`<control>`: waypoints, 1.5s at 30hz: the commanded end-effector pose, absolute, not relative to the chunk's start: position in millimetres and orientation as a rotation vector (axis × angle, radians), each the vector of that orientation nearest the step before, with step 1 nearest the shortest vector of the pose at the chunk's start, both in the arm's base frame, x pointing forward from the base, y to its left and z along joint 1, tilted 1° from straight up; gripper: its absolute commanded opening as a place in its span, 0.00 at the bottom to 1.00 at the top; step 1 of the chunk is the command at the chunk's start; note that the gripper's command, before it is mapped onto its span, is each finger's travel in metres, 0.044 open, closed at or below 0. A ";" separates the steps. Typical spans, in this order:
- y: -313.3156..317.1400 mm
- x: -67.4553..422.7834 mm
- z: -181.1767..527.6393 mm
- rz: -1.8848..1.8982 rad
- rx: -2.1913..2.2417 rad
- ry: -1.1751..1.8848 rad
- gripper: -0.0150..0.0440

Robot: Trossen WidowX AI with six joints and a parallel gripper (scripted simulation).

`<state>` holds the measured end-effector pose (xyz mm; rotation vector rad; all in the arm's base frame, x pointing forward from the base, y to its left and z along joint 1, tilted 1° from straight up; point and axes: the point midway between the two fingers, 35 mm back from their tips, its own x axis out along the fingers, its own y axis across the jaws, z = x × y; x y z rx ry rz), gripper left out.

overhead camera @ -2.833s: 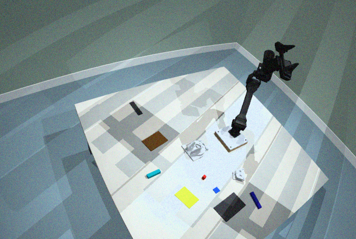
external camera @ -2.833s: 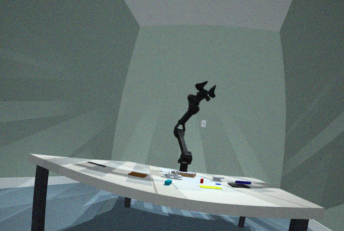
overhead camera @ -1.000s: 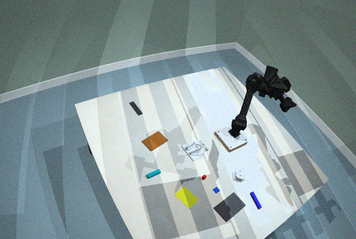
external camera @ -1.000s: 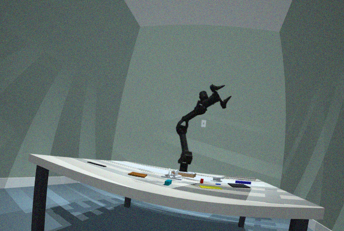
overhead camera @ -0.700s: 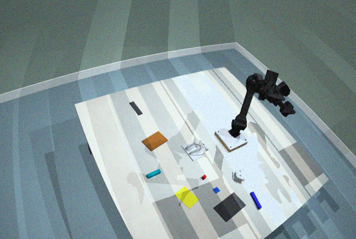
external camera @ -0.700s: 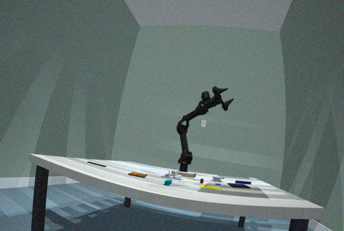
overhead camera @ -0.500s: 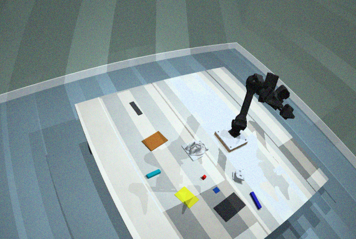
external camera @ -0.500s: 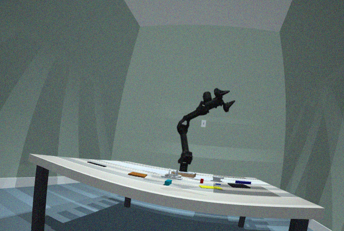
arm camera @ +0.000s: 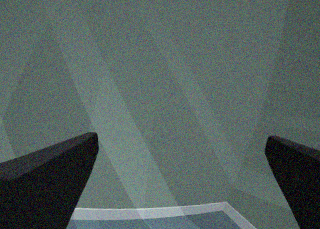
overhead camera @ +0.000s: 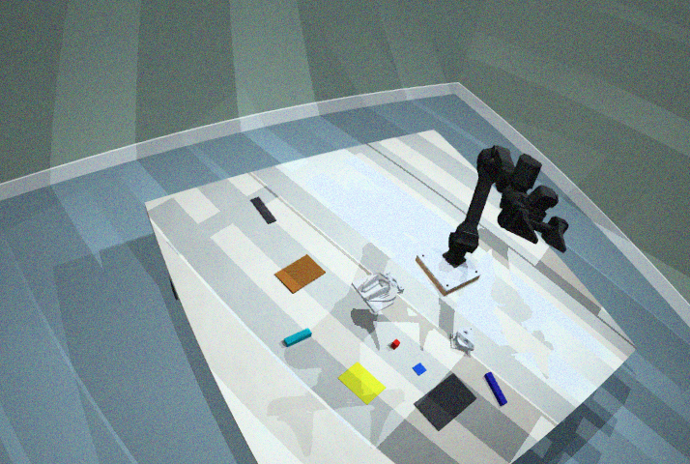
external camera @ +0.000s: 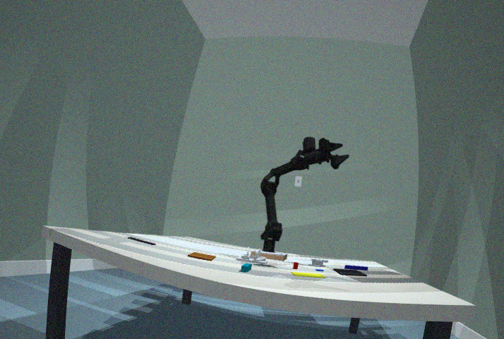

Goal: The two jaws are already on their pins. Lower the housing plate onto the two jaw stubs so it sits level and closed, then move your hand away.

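Note:
My gripper is open and empty, raised high above the table on the side of the arm away from the pale grey assembly. A pale grey assembly with a flat base and curved, jaw-like parts lies on the table in front of the arm's mount. A smaller pale grey piece with raised parts stands apart from it, towards the dark blue bar. I cannot tell which of these is the housing plate, nor make out the pins and stubs. The wrist view shows only wall and floor between the fingers.
The arm stands on a wood-edged mount. On the table lie an orange-brown plate, a teal bar, a yellow sheet, a red block, a blue square, a black plate and a dark blue bar.

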<state>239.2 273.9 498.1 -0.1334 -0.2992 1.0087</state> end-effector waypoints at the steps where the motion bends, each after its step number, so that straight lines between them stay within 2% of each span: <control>1: 279.7 245.1 483.9 1.016 -0.098 -0.220 1.00; 45: 315.4 269.0 332.3 0.862 0.280 0.632 1.00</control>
